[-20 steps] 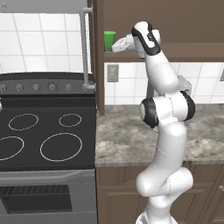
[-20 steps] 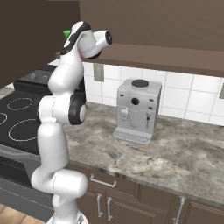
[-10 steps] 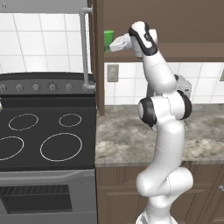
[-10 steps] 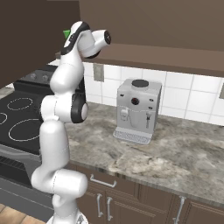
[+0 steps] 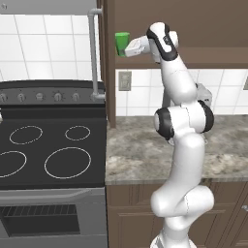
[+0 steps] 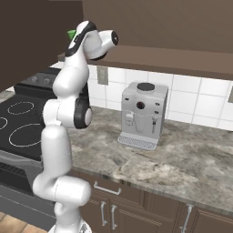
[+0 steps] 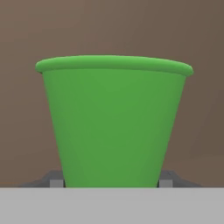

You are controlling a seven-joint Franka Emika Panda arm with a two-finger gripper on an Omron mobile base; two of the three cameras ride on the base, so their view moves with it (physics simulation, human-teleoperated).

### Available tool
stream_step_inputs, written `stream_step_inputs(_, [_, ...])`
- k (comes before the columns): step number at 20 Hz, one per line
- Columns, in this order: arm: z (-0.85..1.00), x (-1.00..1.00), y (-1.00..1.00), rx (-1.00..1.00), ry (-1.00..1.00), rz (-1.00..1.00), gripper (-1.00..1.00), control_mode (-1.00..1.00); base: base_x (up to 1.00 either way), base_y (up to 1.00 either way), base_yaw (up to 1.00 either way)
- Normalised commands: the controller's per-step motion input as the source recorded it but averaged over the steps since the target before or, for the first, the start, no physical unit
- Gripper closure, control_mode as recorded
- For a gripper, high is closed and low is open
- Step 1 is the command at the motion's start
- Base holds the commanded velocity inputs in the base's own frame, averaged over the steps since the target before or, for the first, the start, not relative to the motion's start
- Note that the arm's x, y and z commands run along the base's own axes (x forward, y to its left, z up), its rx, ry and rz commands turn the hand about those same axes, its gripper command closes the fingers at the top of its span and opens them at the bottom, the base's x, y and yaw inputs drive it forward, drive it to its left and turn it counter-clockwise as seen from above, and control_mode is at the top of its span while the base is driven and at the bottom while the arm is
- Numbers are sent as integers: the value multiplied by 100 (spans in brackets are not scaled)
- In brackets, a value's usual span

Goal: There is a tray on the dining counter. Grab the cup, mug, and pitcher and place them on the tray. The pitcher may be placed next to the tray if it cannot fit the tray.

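The green cup (image 5: 122, 42) is held upright just above the shelf of an open upper cabinet, beside the cabinet's left wall. My gripper (image 5: 128, 48) reaches it from the right at shelf height. In the hand view the cup (image 7: 113, 127) sits right in front of the camera, and the two dark fingertips (image 7: 56, 180) press against its lower sides, so the gripper (image 7: 111, 181) is shut on it. From the right base view a sliver of the cup (image 6: 71, 34) peeks out behind the hand. The tray, mug, pitcher and dining counter are out of view.
Below the cabinet lies a marbled counter (image 5: 140, 155) with a grey coffee machine (image 6: 143, 113) against the tiled wall. A black stove (image 5: 48, 155) is to the left. The cabinet shelf (image 5: 203, 62) and the open cabinet door (image 6: 27, 36) hem in the hand.
The jaws have closed in from wide open onto the cup's sides. The arm and the cup have moved slightly up and to the right.
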Motion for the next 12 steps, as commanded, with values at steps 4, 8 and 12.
stream_step_inputs(4, [2, -41, -28, 0, -14, 0, 100, -100, 0, 0, 0])
stream_step_inputs(8, [4, -58, -22, 0, -9, 0, 100, -100, 0, 0, 0])
stream_step_inputs(12, [5, -69, -16, 0, -2, -8, 100, -100, 0, 0, 0])
